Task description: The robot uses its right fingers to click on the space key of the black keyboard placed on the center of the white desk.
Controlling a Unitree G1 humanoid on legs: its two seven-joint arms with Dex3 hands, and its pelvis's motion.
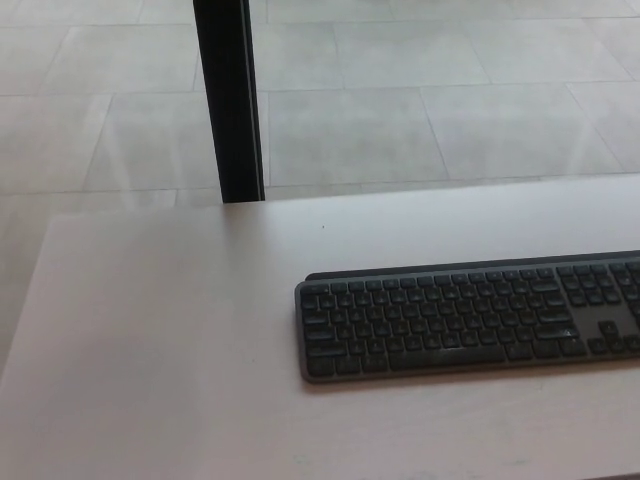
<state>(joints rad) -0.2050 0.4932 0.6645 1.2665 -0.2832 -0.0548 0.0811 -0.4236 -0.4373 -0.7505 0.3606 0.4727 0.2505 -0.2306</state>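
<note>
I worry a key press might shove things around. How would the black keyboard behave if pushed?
The black keyboard lies flat and low on the smooth white desk, so it probably won't tip. A sideways push might make it slide. It looks like a rigid slab, so it should stay stiff rather than flex.

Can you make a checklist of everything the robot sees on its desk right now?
Surface: white desk, bare apart from the keyboard.
Job's things: black keyboard lying flat on the desk's right part, its right end cut off by the picture edge; space key in its front row, untouched.
Clutter: nothing seen.
Hands: nothing seen, neither is in view.
Cables: nothing seen.
Surroundings: pale tiled floor beyond the desk; black post standing behind the far edge.
</note>
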